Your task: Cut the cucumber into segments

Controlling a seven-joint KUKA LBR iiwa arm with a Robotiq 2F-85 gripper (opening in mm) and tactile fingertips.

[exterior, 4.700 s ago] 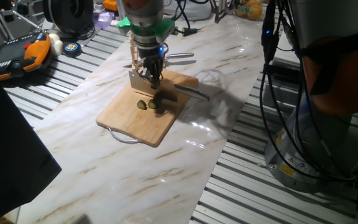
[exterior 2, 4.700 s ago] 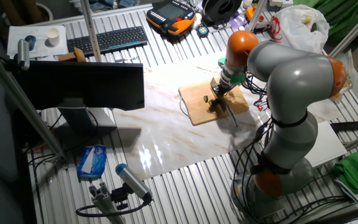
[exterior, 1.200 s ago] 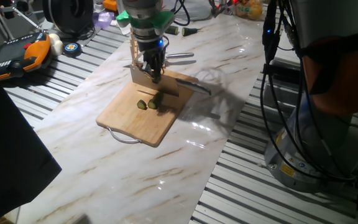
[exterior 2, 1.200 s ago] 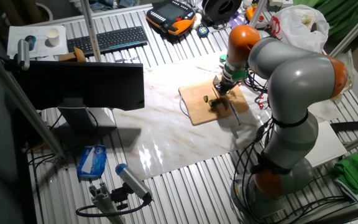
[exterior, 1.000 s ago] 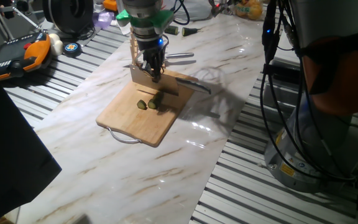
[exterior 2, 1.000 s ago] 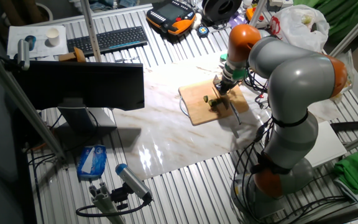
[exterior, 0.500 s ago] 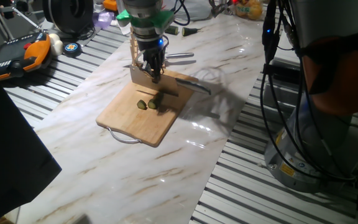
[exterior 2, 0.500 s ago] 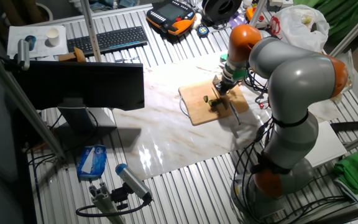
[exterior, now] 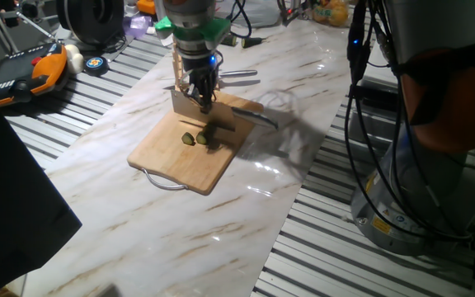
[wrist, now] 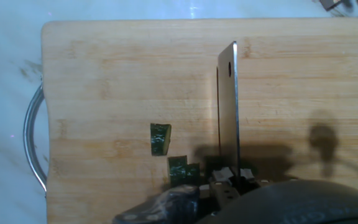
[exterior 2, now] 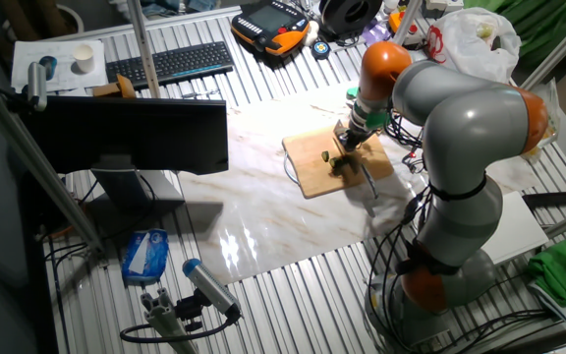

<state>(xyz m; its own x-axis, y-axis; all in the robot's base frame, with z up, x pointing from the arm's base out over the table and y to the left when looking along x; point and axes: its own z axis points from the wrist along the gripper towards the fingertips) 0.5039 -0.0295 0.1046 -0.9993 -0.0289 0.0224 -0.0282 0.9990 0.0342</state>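
Tool [exterior: 202,101] clamped on the knife [wrist: 228,112], blade above the board [wrist: 104,74], right of the segments [wrist: 160,138].

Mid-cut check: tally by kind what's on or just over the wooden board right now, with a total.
Counted in the hand view, over the board:
cucumber pieces: 3 visible (one apart, two side by side at the lower edge; any more would be hidden)
knife: 1
Total: 4
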